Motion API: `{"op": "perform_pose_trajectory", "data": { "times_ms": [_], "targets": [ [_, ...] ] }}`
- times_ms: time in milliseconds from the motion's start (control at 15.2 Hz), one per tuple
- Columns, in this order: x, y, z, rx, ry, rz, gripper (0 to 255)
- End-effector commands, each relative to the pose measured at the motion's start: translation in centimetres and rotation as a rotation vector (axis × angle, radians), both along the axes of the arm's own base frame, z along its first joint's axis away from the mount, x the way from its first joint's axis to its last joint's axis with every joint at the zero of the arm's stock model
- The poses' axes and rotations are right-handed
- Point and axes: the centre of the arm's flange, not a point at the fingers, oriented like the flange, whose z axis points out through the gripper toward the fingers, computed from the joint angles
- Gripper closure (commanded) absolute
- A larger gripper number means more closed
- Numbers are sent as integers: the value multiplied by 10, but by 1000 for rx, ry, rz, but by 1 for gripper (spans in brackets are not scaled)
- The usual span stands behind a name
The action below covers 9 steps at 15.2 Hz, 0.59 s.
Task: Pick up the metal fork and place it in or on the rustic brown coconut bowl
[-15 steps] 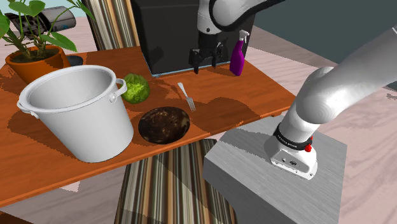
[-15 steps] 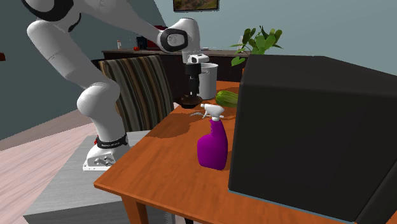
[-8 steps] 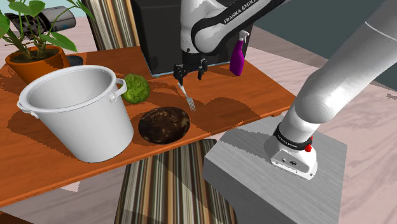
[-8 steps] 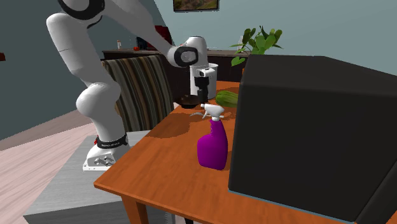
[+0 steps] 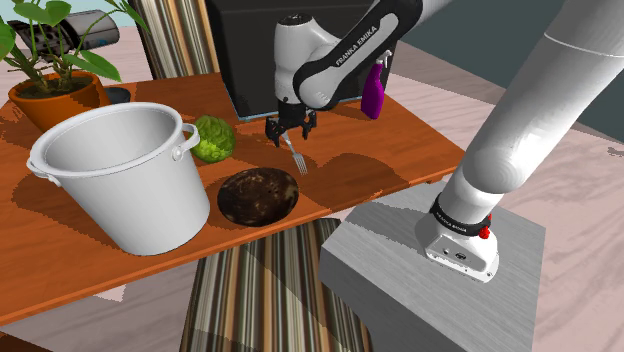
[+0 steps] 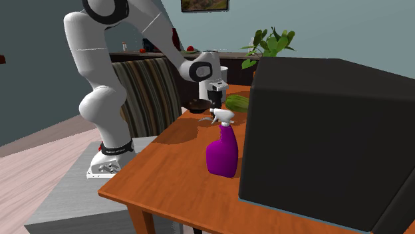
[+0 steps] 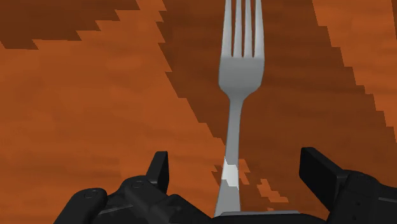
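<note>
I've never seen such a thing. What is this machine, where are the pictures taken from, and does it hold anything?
It is a white robot arm on a grey box, ending in a black two-fingered gripper. Two pictures come from cameras near the table; the third from a camera on the hand, looking along the fingers. On the table: a fork, a brown bowl, a white bucket, a green vegetable, a purple spray bottle, a potted plant, a black box. Nothing is held: the open fingers flank the fork's handle without touching.
</note>
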Motion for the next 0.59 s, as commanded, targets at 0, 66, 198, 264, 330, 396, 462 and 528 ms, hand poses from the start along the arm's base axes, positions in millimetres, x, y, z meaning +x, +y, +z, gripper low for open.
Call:
{"op": "perform_pose_trajectory", "data": {
  "times_ms": [0,66,198,264,330,396,462,528],
  "targets": [
    [1,0,-11,0,0,0,0],
    [2,0,-14,0,0,0,0],
    [2,0,-14,0,0,0,0],
    [2,0,-14,0,0,0,0],
    [2,0,-14,0,0,0,0],
    [2,0,-14,0,0,0,0],
    [2,0,-14,0,0,0,0],
    [2,0,-14,0,0,0,0]
  ]
}}
